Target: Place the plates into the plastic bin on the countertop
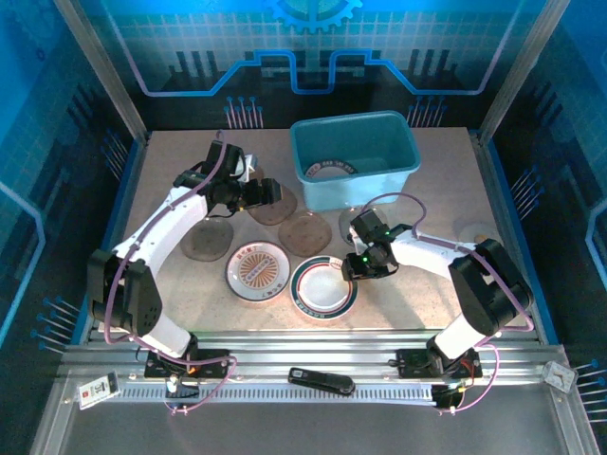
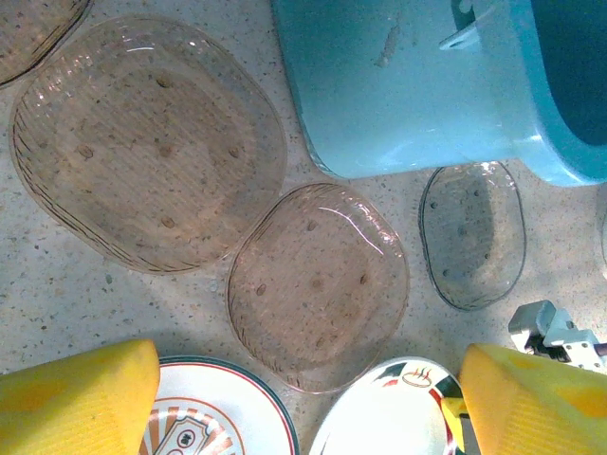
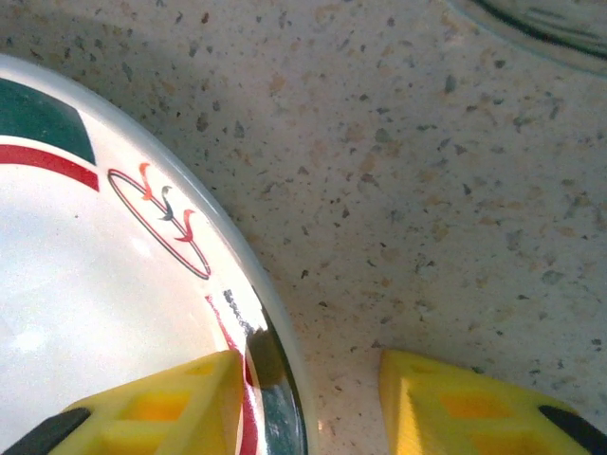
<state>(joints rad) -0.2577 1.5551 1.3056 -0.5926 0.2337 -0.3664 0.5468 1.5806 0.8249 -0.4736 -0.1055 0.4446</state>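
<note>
Yellow fingers point(image 3: 161, 408) of our right gripper point(image 3: 313, 403) stand apart astride the edge of the round white plate with a dark green rim point(image 3: 114, 275), mostly out of view, without pinching it, on the beige speckled countertop point(image 3: 427, 190). Our left gripper point(image 2: 303, 393) hangs wide open and empty above translucent smoky-brown rounded-square plates point(image 2: 318, 284) beside the teal-blue plastic bin point(image 2: 408, 85). We see one patterned plate point(image 1: 332, 171) inside that bin, half hidden by its wall.

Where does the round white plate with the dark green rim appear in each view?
Top external: round white green-rimmed plate, front centre.
Left wrist: the plate at the bottom edge, right of middle.
Right wrist: the plate on the left side.
Shared landmark: the beige speckled countertop under it.
</note>
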